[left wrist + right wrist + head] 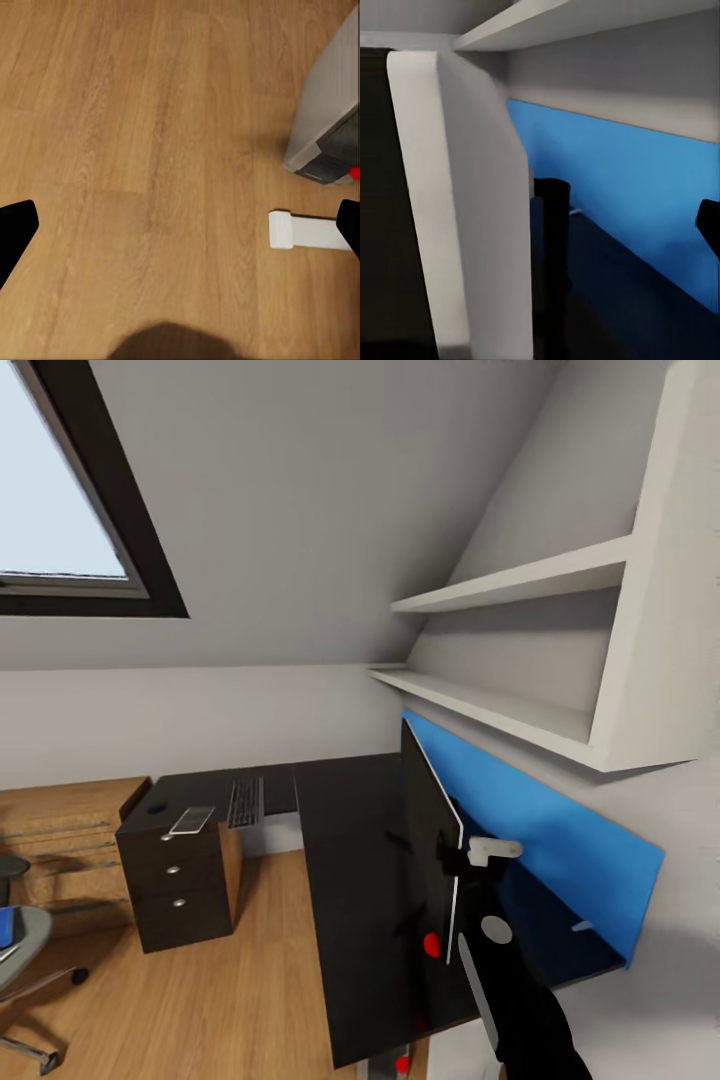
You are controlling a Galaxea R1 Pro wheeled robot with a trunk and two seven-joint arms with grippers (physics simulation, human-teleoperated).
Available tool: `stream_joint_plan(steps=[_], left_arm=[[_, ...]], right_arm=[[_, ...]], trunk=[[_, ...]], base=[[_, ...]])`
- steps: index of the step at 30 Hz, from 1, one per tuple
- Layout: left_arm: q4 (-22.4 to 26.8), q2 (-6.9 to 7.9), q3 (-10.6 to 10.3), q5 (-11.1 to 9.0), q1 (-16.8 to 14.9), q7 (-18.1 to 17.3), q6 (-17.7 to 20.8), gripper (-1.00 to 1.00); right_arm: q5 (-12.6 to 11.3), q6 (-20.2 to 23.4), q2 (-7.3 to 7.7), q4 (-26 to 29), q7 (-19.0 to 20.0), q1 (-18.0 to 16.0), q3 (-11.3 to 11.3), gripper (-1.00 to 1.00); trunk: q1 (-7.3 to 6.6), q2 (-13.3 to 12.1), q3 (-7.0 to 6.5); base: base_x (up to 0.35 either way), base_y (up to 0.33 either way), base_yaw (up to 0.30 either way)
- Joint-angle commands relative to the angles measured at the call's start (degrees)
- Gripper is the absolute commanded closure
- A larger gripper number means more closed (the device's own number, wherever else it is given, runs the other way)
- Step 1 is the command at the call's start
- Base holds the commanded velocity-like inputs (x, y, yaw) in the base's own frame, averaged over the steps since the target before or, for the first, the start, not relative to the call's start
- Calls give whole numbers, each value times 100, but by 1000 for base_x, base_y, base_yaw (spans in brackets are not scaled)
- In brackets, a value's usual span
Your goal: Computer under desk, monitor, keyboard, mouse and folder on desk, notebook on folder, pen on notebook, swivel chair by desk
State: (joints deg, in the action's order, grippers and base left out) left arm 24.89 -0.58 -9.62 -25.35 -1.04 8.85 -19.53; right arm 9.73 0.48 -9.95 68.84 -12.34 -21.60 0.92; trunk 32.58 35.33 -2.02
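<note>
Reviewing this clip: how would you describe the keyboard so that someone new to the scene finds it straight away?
Start at the long glossy black L-shaped desk and follow its far wing toward the drawer unit with round silver knobs. The long slim dark grey keyboard with black keys lies flat there. Beside it sit a small pale-faced flat rectangle and a small black round thing; only the keyboard shows rows of keys.

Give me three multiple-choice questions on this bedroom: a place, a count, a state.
1. Where does the long slim dark grey keyboard lie? A on the glossy black desk; B on the floor; C on a shelf.
2. How many round silver knobs on the drawer unit? A two; B three; C five.
3. The left pincer is: A open; B shut on a pen; C shut on a mouse.
Answers: A, it rests on the desktop; B, three show down the drawer front; A, its fingertips stand far apart.
</note>
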Motion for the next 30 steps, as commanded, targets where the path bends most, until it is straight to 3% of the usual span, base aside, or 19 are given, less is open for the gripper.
stream_joint_plan(steps=[1, 13, 30], left_arm=[[-1, 5, -49, -32, -2, 47, -24, -100], [-1, 7, -49, -32, -5, 47, -24, -100], [-1, 9, -49, -32, -4, 47, -24, -100]], right_arm=[[56, 5, -5, -2, -13, -2, 7, -100], [47, 18, -5, -8, 150, -2, -11, -100], [38, 11, -5, -302, 327, -2, -22, -100]], trunk=[[2, 2, -7], [2, 2, -82], [2, 2, -90]], base=[[0, 0, -121], [0, 0, -156], [0, 0, -17]])
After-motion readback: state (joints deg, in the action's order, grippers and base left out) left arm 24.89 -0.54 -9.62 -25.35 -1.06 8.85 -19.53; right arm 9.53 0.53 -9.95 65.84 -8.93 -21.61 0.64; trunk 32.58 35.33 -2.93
